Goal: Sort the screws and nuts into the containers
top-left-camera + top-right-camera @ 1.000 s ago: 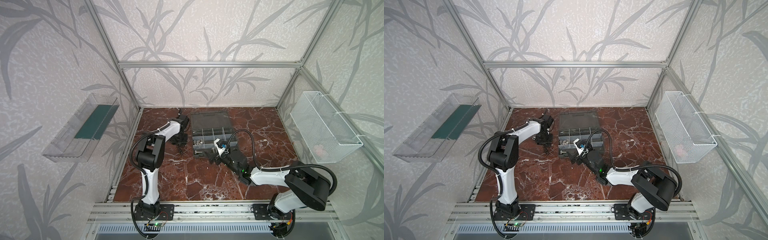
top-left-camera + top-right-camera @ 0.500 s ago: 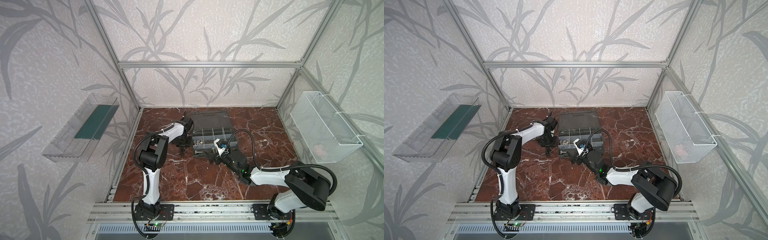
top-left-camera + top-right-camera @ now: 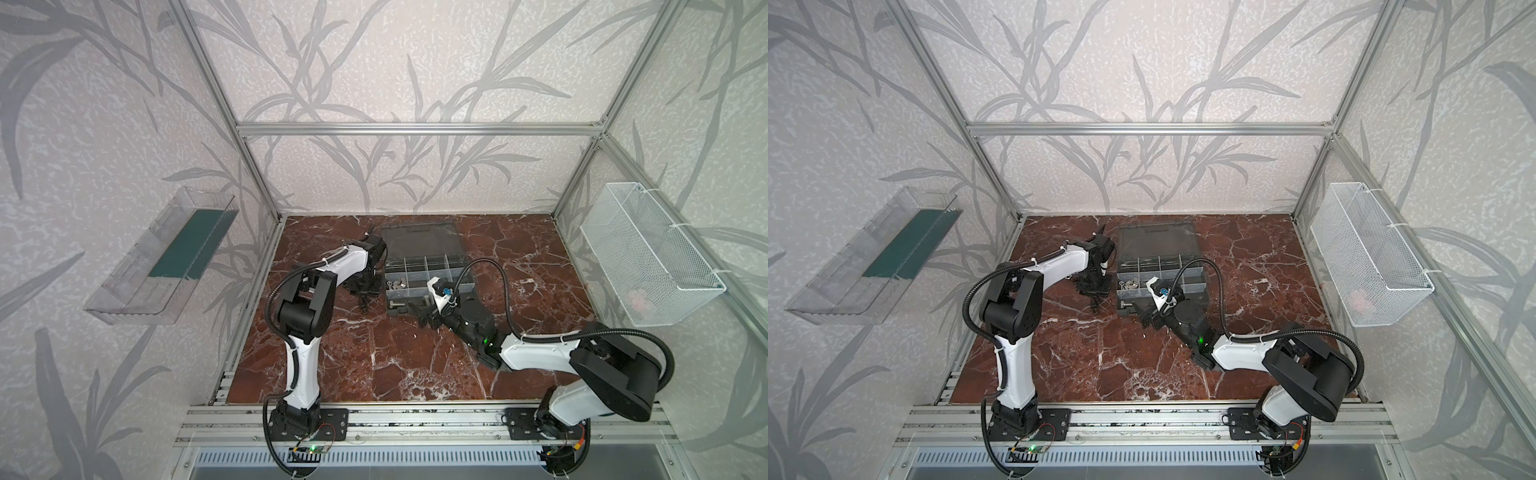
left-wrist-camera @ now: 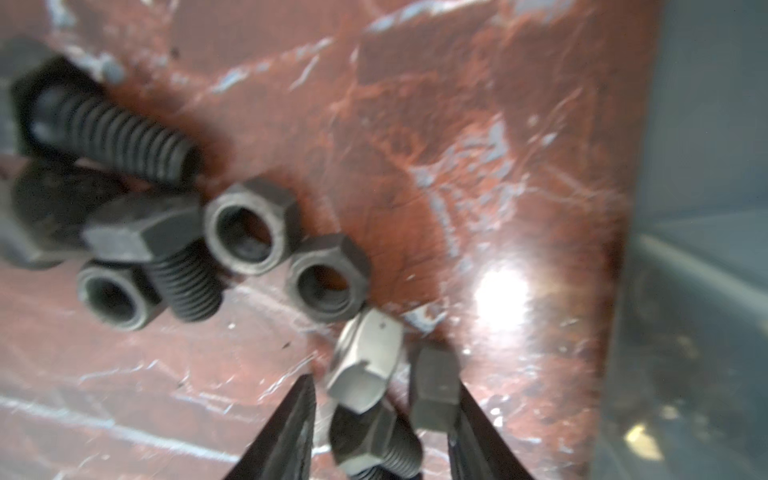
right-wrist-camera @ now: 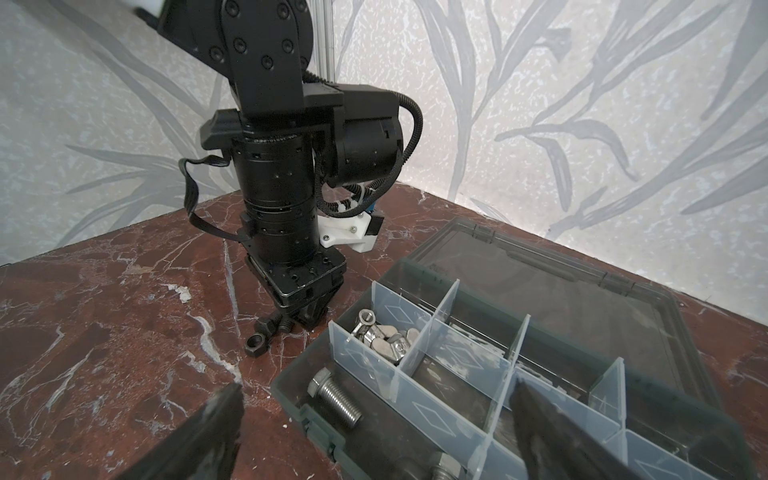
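While the left fingers [image 4: 286, 436] stand partly apart, low over the red marble bench [image 4: 478, 166], they straddle a silver nut [image 4: 368, 361] and a black screw [image 4: 374, 440]; a dark hex piece [image 4: 434, 390] touches one finger, and a gap shows beside the other, so nothing is gripped. More black nuts [image 4: 247, 228] and black screws [image 4: 112, 129] lie loose just beyond, a pile [image 3: 365, 297] at 9 o'clock of the organizer case [image 3: 387, 286] in both top views. Its lid [image 3: 419, 241] lies flat at 12 o'clock of the containers [image 5: 469, 361]. One container holds silver nuts [image 5: 384, 334], a long one at the case's 7 o'clock corner two silver screws [image 5: 334, 399]. The right fingers [image 5: 199, 440] gape wide and empty, hovering at the case's 6 o'clock edge.
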{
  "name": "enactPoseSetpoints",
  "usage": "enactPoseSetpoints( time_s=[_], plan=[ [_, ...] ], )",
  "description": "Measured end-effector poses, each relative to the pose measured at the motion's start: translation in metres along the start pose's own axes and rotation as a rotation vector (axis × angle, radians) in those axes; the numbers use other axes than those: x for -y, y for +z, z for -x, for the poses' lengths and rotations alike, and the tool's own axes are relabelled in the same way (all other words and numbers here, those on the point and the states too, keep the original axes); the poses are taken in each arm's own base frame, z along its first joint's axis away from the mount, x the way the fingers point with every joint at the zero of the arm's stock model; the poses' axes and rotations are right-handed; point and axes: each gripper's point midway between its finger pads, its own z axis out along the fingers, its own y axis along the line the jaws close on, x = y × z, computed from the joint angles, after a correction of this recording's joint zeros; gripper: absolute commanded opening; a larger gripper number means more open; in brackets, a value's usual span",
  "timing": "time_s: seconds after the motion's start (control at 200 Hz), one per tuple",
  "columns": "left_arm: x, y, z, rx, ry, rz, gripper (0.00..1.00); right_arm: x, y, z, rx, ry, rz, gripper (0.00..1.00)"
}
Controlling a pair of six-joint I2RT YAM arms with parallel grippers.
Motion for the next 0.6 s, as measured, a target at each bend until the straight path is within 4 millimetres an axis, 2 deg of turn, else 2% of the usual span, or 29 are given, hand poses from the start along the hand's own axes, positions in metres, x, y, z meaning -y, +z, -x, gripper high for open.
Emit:
enactPoseSetpoints(
  time_s=[0.19,0.46,0.6],
  plan=[
    [-0.009,-0.004,-0.005,-0.002,0.001,0.042,0.46,0.0,0.0,0.0,0.0,0.0,0.001,0.99],
    [-0.005,-0.005,-0.01,-0.02,0.007,0.041,0.41,0.0,0.0,0.0,0.0,0.001,0.001,0.99],
    [-0.003,-0.005,-0.012,-0.028,0.011,0.038,0.34,0.0,0.0,0.0,0.0,0.001,0.002,0.99]
  ],
)
